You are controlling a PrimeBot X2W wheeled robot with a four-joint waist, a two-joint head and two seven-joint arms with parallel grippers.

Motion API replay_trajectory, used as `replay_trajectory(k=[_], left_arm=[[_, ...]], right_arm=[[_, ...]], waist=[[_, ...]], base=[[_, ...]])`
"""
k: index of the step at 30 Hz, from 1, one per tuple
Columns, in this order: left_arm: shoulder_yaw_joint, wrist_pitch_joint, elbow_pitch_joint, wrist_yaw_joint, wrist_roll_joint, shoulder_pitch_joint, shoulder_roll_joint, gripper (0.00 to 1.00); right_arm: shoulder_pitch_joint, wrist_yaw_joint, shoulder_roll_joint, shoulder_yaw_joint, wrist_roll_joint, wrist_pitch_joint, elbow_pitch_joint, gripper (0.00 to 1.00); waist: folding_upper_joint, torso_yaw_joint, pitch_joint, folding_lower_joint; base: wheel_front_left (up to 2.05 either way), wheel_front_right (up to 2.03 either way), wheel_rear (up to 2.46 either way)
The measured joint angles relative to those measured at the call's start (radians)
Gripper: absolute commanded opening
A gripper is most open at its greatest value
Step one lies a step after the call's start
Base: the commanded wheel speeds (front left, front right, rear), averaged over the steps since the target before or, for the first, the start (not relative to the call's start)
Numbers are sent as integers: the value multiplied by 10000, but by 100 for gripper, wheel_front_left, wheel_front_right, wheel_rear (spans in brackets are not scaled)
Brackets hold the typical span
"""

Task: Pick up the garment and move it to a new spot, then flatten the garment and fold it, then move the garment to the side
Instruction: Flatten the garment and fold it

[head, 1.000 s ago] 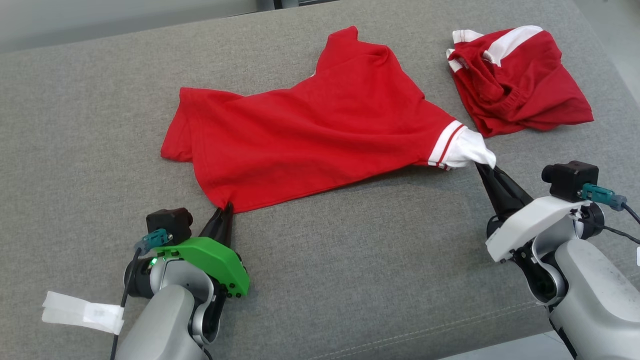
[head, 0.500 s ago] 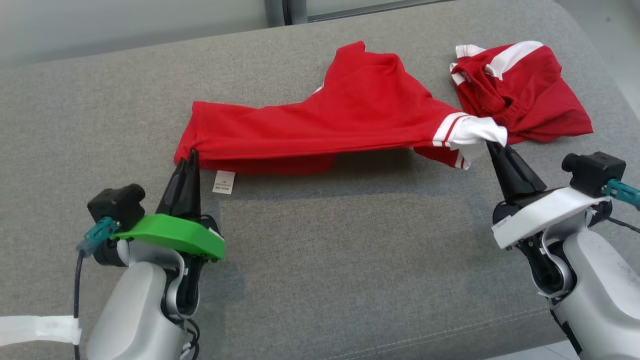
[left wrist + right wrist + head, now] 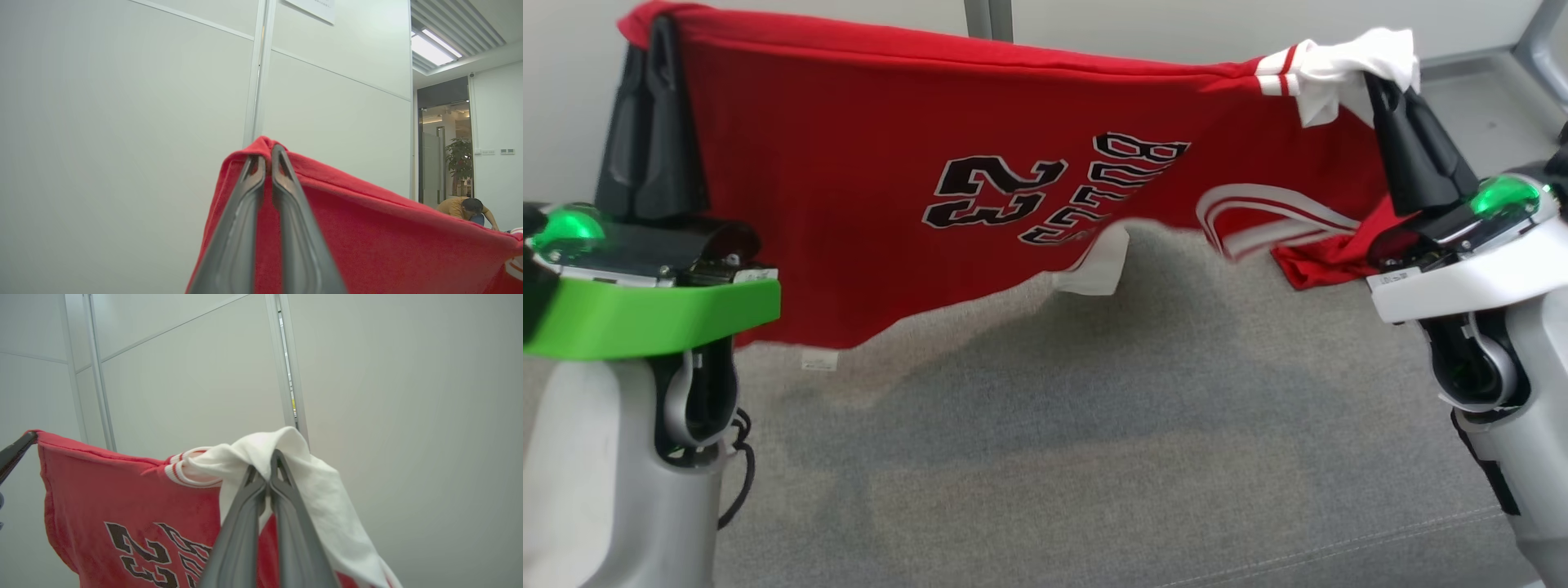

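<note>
Lifted off the surface (image 3: 1094, 425) since a second ago, the jersey (image 3: 849, 163) hangs stretched between left gripper (image 3: 660, 28) and right gripper (image 3: 1379, 82), its blurred hem perhaps clear of the surface. Left wrist view: the gripper pinches a red corner (image 3: 261, 143). Right wrist view: the gripper pinches the white sleeve (image 3: 286, 447).

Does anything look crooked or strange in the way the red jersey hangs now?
Yes. The red jersey hangs sideways: its number print is tilted, its white sleeve is bunched at top right, and the lower edge slants.
</note>
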State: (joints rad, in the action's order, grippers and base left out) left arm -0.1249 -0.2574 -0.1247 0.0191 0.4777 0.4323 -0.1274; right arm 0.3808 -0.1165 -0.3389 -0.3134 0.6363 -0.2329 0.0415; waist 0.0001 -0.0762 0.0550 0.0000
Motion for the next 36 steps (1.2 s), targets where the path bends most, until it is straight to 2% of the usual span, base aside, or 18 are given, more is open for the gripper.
replay_trajectory(k=[10, 15, 19, 22, 24, 26, 27, 29, 31, 33, 36], left_arm=[[-82, -27, -2911, 84, -525, 18, -522, 0], [-303, 892, -3099, 71, -222, 37, -516, 0], [-558, 1818, -2399, -201, 905, -189, -48, 0], [-721, 2360, -1277, -295, 1315, -222, 113, 0], [-731, 2569, -253, -295, 1304, 68, 82, 0], [-506, 2537, 614, -353, 974, 883, -44, 0], [-280, 2422, 859, -456, 855, 1520, -77, 0], [-82, 2251, 1072, -470, 430, 2924, -230, 0], [8, 2004, 1158, -470, 276, 3980, -230, 0], [-27, 1996, 1367, -447, 194, 4221, -249, 0], [-322, 2360, 2142, -353, 199, 3606, -380, 0]], right_arm=[[57, -65, -777, 410, 1124, 581, 2506, 0], [45, -48, -1081, 663, 1789, 1480, 2826, 0], [-9, 130, -941, 36, 2545, 2627, 2224, 0], [358, 146, -792, -573, 2723, 3488, 1154, 0], [1303, 362, -646, -782, 2405, 3824, 109, 0], [2880, 702, -527, -495, 1461, 3760, -788, 0], [3788, 849, -529, -272, 949, 3620, -1011, 0], [5334, 1085, -309, 228, 731, 3202, -1070, 0], [6084, 1089, -157, 196, 527, 2938, -1108, 0], [5945, 1089, 67, -73, 527, 2909, -1488, 0], [4804, 1085, 330, -792, 614, 3254, -2305, 0]], waist=[[0, -77, -1007, 0], [0, 2, -1012, 0], [0, 98, -784, 0], [0, 182, -508, 0], [0, 260, -314, 0], [0, 383, -166, 0], [0, 458, -118, 0], [-1, 617, -68, 0], [0, 782, -65, 0], [0, 915, -93, 0], [0, 1007, -137, 0]], base=[[0, 0, 0], [0, 0, 0], [0, 0, 0], [0, 0, 0], [0, 0, 0], [0, 0, 0], [0, 0, 0], [0, 0, 0], [0, 0, 0], [0, 0, 0], [0, 0, 0]])
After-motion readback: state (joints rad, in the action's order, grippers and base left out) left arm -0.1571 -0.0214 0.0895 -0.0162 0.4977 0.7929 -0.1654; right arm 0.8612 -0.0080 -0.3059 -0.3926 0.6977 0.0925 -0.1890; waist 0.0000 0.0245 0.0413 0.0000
